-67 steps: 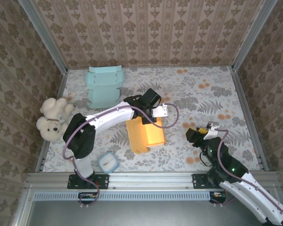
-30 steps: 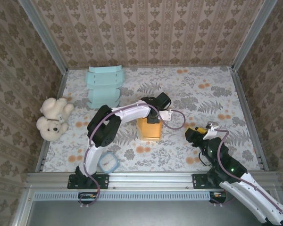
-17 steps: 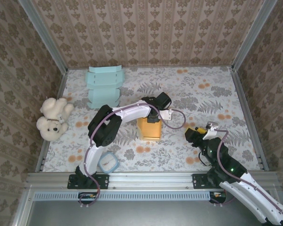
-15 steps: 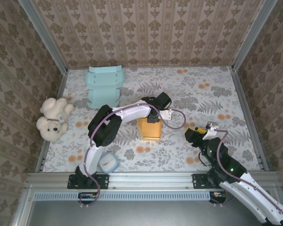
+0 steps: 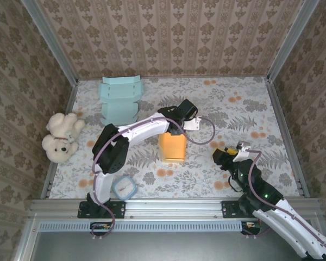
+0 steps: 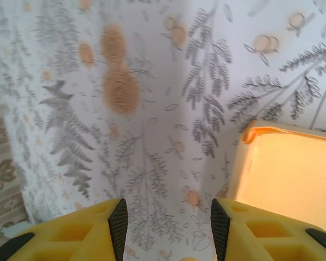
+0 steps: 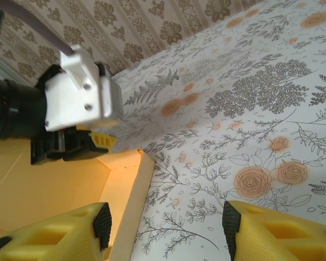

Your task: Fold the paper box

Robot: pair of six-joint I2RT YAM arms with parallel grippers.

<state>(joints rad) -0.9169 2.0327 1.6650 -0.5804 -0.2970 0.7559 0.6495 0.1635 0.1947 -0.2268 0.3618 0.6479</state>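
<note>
The orange paper box (image 5: 172, 148) stands on the flowered cloth in the middle of the table, its walls up. My left gripper (image 5: 180, 128) hovers at the box's far edge. In the left wrist view this gripper (image 6: 165, 223) is open over bare cloth, with a corner of the box (image 6: 285, 168) just right of its right finger. My right gripper (image 5: 228, 154) hangs to the right of the box, apart from it. It is open (image 7: 165, 228), with the box's right wall (image 7: 127, 201) near its left finger and the left gripper's yellow finger (image 7: 98, 140) beyond.
A teal unfolded paper box (image 5: 119, 101) lies at the back left. A teddy bear (image 5: 60, 137) rests by the left wall. A small blue-rimmed container (image 5: 124, 187) sits near the front edge beside the left arm's base. Patterned walls enclose the table.
My left gripper has opened, come off the box's far edge and shifted slightly back. The box stays where it was set upright. The right arm has barely moved.
</note>
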